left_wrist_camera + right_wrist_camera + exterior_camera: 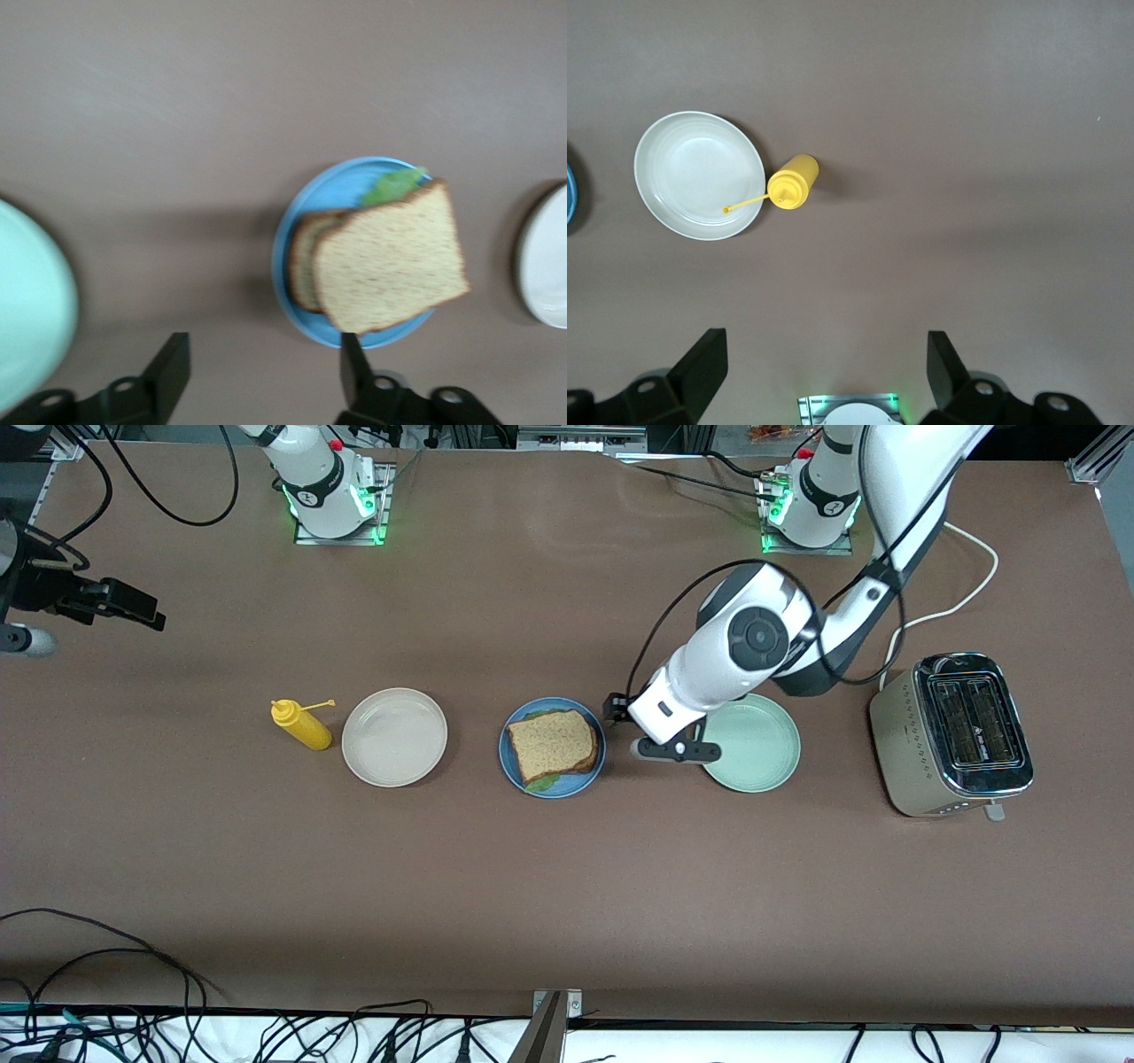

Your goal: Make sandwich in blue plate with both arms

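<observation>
The sandwich (551, 744) lies on the blue plate (578, 783): a slice of brown toast on top, with green lettuce (542, 782) peeking out at the edge nearer the camera. In the left wrist view the top slice of the sandwich (390, 257) sits askew over the lower one, with the lettuce (395, 184) and the blue plate's rim (283, 257) showing. My left gripper (616, 710) (262, 361) is open and holds nothing, well above the table between the blue plate and the green plate. My right gripper (133, 607) (824, 359) waits open, high over the right arm's end of the table.
A pale green plate (753, 766) lies under the left arm, and a toaster (952, 731) stands toward the left arm's end. A beige plate (394, 737) and a yellow squeeze bottle (301, 724) sit toward the right arm's end. Cables run along the front edge.
</observation>
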